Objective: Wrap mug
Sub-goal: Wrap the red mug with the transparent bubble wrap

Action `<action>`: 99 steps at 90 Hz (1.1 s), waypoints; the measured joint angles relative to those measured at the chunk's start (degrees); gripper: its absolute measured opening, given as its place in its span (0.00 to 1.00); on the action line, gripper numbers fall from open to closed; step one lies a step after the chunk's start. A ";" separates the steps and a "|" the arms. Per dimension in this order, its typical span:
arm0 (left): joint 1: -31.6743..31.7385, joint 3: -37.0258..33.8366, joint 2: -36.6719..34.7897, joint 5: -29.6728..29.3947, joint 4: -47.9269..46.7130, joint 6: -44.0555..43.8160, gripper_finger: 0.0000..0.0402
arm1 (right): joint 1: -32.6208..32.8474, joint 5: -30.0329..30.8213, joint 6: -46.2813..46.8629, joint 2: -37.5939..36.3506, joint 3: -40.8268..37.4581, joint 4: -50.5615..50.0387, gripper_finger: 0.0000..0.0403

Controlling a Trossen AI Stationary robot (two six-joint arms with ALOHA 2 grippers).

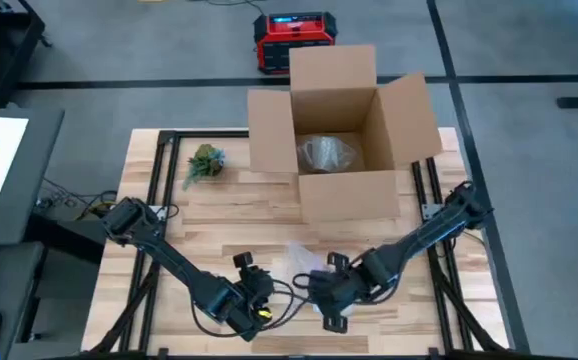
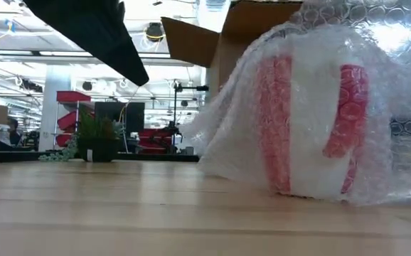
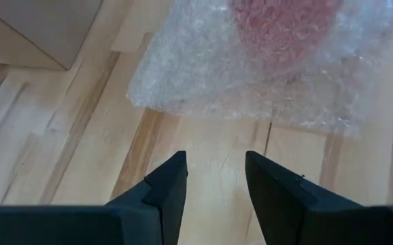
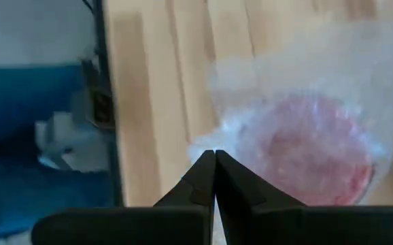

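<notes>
The mug, white with red markings, lies on the wooden bench under a loose cover of bubble wrap, at the bench's near middle in front of the open cardboard box. The left gripper has its fingers spread apart with nothing between them, hovering over bare wood just short of the wrap's edge. The right gripper has its fingers pressed together, tips at the wrap's edge just beside the mug; whether they pinch the film cannot be told.
</notes>
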 joint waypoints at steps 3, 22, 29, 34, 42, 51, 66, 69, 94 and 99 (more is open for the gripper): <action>0.00 0.00 0.00 0.01 0.19 0.00 0.33 | -0.45 0.02 0.21 0.85 -0.45 -0.20 0.00; 0.00 0.00 0.00 0.16 0.46 -0.46 0.33 | -4.41 -0.33 0.42 7.02 -3.71 -1.87 0.00; 0.00 0.00 0.00 0.23 0.42 -0.44 0.33 | -5.71 -1.14 -0.37 8.83 -3.49 -2.24 0.00; 0.00 0.00 0.00 0.22 0.42 -0.32 0.33 | -6.43 -3.03 -2.07 10.03 -3.47 -1.95 0.00; -0.02 0.00 0.00 0.23 0.44 -0.09 0.33 | -7.03 -4.85 -3.97 10.87 -3.36 -1.38 0.00; -0.02 0.00 0.00 0.44 0.47 0.00 0.33 | -6.91 -4.68 -4.11 10.15 -2.80 -2.03 0.00; -0.06 0.00 0.00 0.42 0.56 -0.01 0.33 | -5.41 -2.32 -4.11 5.43 -1.57 -2.57 0.00; -0.08 0.00 0.00 0.42 0.57 0.00 0.33 | -5.07 -1.60 -4.06 3.93 -1.27 -2.49 0.00; -0.09 0.00 0.00 0.44 0.53 -0.10 0.33 | -1.22 3.24 -4.44 -2.87 -1.08 1.32 0.00; -0.09 0.00 0.00 0.44 0.54 -0.28 0.33 | -1.35 3.15 -4.56 -2.22 -1.34 1.29 0.00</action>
